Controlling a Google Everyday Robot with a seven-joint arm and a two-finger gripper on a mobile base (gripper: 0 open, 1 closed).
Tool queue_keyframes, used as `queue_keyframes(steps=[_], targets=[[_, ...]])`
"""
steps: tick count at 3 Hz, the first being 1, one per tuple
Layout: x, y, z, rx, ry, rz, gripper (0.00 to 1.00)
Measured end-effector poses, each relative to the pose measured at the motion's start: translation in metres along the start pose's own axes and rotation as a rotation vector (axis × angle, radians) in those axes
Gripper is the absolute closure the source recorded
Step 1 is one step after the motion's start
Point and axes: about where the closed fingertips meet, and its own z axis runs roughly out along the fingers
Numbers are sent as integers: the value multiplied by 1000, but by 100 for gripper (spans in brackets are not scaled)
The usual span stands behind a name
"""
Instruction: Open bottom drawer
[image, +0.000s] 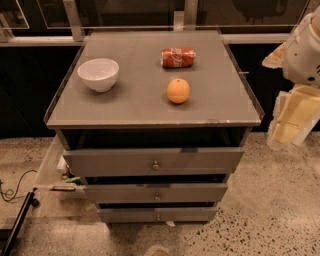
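The bottom drawer (157, 215) is the lowest and narrowest of three grey fronts on the cabinet, with a small round metal knob (158, 217) at its centre. Its front sits back under the middle drawer (156, 193), with a thin dark gap above it. My gripper (292, 125) hangs at the right edge of the view, beside the cabinet's right front corner. It is higher than the top drawer (154, 161) and well above and to the right of the bottom knob, touching nothing.
On the cabinet top (130, 107) stand a white bowl (98, 73), a lying red soda can (178, 57) and an orange (178, 90). A cable (15, 187) and a black bar (17, 220) lie on the speckled floor at left. A clear side tray (55, 160) juts from the cabinet's left.
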Motion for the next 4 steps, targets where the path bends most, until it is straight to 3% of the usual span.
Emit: queue_keyframes(steps=[1,2,3,4], targets=[[0,0,0,0,0,0,0],[4,18,11,-22,-21,-8,0],[12,55,34,-16,-77,-50,0],[30,82,81,-14,-162,-80,0]])
